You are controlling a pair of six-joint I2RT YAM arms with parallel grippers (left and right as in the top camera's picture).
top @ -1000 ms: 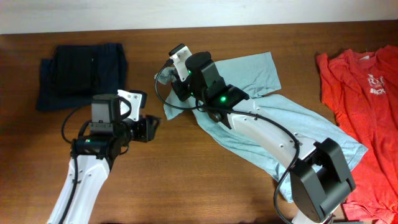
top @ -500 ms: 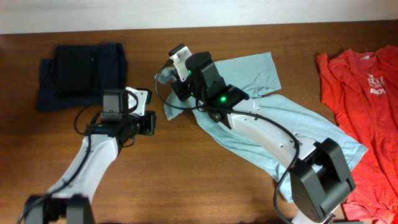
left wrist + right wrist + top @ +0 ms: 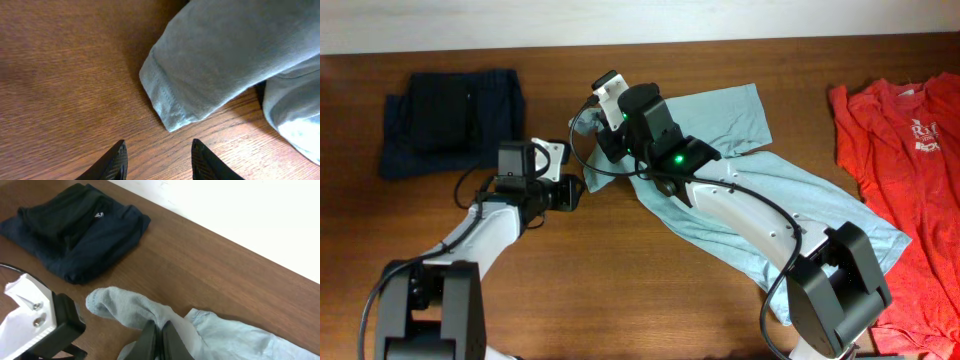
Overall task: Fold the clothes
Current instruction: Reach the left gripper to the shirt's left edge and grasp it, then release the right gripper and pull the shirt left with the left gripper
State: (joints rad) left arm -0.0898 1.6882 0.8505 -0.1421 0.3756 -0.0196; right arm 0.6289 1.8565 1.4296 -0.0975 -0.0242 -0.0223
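Observation:
The pale grey-blue T-shirt [image 3: 760, 190] lies spread diagonally across the table's middle. My right gripper [image 3: 159, 336] is shut on a bunched fold of its sleeve [image 3: 125, 311], near the shirt's upper left end [image 3: 590, 125]. My left gripper [image 3: 572, 192] sits just left of the shirt. In the left wrist view it [image 3: 157, 150] stands open over bare wood, with the sleeve's hemmed corner [image 3: 170, 112] a little ahead of the fingertips [image 3: 117, 155]. Nothing is between its fingers. A red-orange T-shirt [image 3: 900, 150] with white print lies flat at the right edge.
A folded dark navy pile [image 3: 450, 120] rests at the back left, also seen in the right wrist view as the navy pile [image 3: 75, 225]. The right arm [image 3: 750, 210] stretches across the grey-blue shirt. A white wall edge [image 3: 240, 210] borders the table's far side.
My left gripper has moved right and slightly back, closer to the sleeve corner, and its jaws have narrowed but not shut. The right arm and the shirt have stayed still.

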